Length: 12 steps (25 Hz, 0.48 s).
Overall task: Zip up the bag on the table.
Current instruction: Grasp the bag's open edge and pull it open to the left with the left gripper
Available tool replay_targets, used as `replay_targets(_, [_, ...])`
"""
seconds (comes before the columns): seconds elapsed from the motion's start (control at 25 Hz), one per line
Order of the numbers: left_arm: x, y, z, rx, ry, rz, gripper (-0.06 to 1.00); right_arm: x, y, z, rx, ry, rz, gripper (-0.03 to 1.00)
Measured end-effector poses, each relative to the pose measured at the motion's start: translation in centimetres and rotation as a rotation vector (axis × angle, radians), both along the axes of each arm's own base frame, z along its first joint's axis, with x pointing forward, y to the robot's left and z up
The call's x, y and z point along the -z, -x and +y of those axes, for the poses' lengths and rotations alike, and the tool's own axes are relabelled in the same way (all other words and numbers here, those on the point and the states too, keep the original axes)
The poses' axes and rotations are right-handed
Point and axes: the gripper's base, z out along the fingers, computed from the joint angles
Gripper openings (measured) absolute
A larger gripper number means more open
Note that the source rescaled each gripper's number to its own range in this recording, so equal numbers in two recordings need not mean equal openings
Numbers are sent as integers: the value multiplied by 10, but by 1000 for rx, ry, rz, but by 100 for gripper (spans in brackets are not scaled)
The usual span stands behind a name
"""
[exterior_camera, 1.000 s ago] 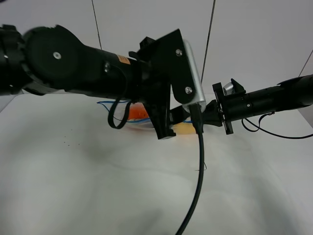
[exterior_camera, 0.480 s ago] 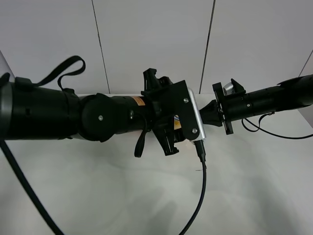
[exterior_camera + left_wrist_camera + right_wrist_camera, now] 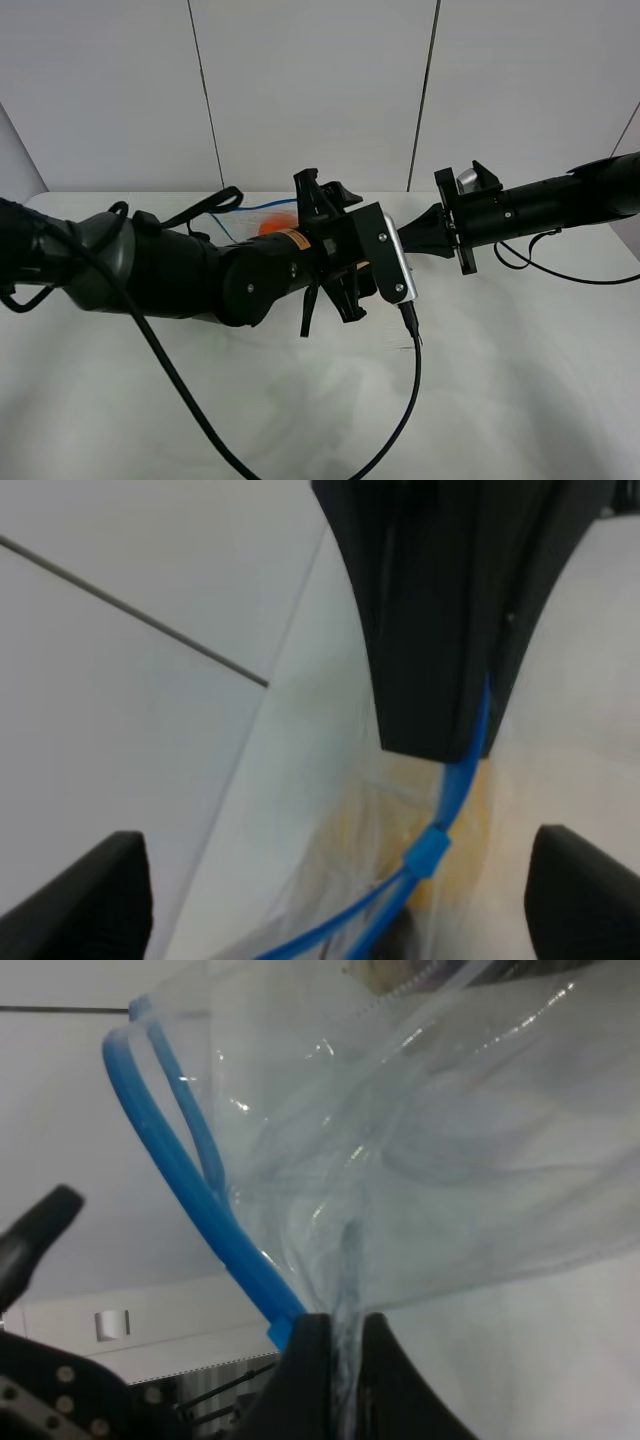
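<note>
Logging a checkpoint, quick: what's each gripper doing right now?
Left gripper: open, holding nothing.
Right gripper: closed on the bag.

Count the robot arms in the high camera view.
2. The left arm spans left edge to middle; the right arm enters from the right, its gripper pinching the bag. None seems hidden.

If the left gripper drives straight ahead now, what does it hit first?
Probably the blue slider on the bag; the right gripper pinching the bag's edge sits just beyond it. Depth is unclear.
</note>
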Motion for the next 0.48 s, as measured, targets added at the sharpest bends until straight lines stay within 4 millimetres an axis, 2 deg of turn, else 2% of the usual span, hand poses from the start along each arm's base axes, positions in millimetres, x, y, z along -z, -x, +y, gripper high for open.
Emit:
replay_targets(0.24, [12, -2, -5, 30, -19, -49, 99, 0, 0, 0, 3, -3, 0, 0])
replay_targets(0.48, [22, -3, -7, 49, -32, -52, 76, -1, -1, 0, 7, -7, 0, 0])
